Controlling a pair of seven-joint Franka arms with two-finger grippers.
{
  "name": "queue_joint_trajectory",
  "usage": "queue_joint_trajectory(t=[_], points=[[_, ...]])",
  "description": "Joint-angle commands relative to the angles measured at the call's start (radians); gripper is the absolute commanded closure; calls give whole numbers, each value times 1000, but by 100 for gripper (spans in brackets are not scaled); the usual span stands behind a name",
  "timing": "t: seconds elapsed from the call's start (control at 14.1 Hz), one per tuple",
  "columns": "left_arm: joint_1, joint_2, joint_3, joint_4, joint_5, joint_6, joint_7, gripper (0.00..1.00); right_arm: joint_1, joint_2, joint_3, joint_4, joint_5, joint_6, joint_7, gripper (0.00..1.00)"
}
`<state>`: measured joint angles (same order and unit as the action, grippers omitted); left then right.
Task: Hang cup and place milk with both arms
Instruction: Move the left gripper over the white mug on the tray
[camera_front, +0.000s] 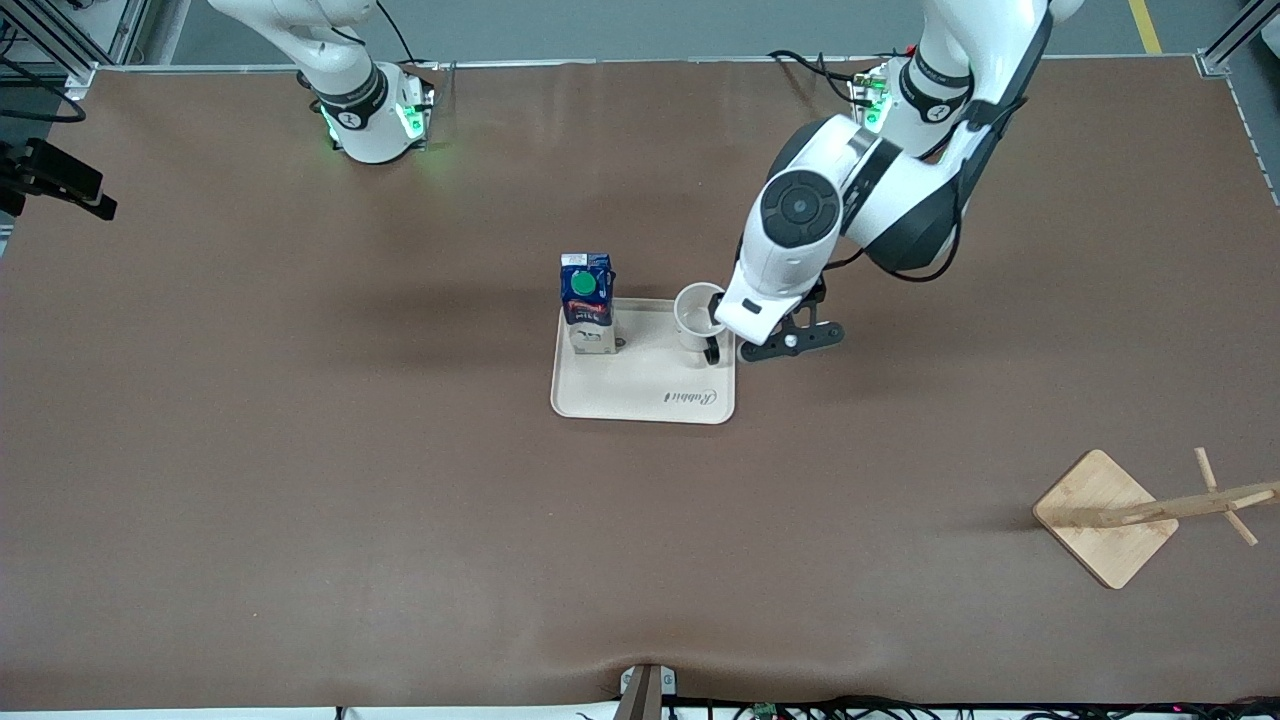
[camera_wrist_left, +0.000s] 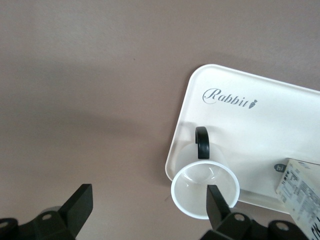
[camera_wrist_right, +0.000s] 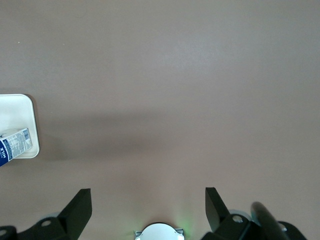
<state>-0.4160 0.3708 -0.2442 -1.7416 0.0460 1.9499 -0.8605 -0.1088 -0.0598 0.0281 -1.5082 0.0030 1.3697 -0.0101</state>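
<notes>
The white cup (camera_front: 695, 312) stands upright on the cream tray (camera_front: 640, 385), at the tray's corner toward the left arm's end, its black handle (camera_wrist_left: 202, 142) pointing at the tray's "Rabbit" print. The milk (camera_front: 587, 300) stands upright on the same tray, toward the right arm's end. My left gripper (camera_wrist_left: 148, 207) is open well above the cup (camera_wrist_left: 200, 182); one finger (camera_wrist_left: 216, 202) is over the cup's mouth, the other over bare table beside the tray (camera_wrist_left: 260, 115). In the front view its hand (camera_front: 745, 325) partly covers the fingers. My right gripper (camera_wrist_right: 148, 210) is open and empty, up over bare table by its own base; the milk (camera_wrist_right: 15, 144) shows at that view's edge.
A wooden cup rack (camera_front: 1105, 515) with a square base and a pegged post (camera_front: 1215, 500) stands toward the left arm's end, nearer to the front camera than the tray. Brown table surface lies all around the tray.
</notes>
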Motion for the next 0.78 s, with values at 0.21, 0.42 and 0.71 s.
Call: queue_joint_trajectory(t=[0.21, 0.42, 0.71], points=[[-20, -21, -9, -194, 6, 170, -8, 0, -14, 21, 13, 25, 2, -8, -7, 0], [-29, -1, -23, -208, 5, 173, -6, 15, -14, 21, 13, 26, 5, -8, -7, 0], [-29, 31, -37, -208, 5, 201, -6, 29, -14, 21, 13, 26, 5, -8, -7, 0]])
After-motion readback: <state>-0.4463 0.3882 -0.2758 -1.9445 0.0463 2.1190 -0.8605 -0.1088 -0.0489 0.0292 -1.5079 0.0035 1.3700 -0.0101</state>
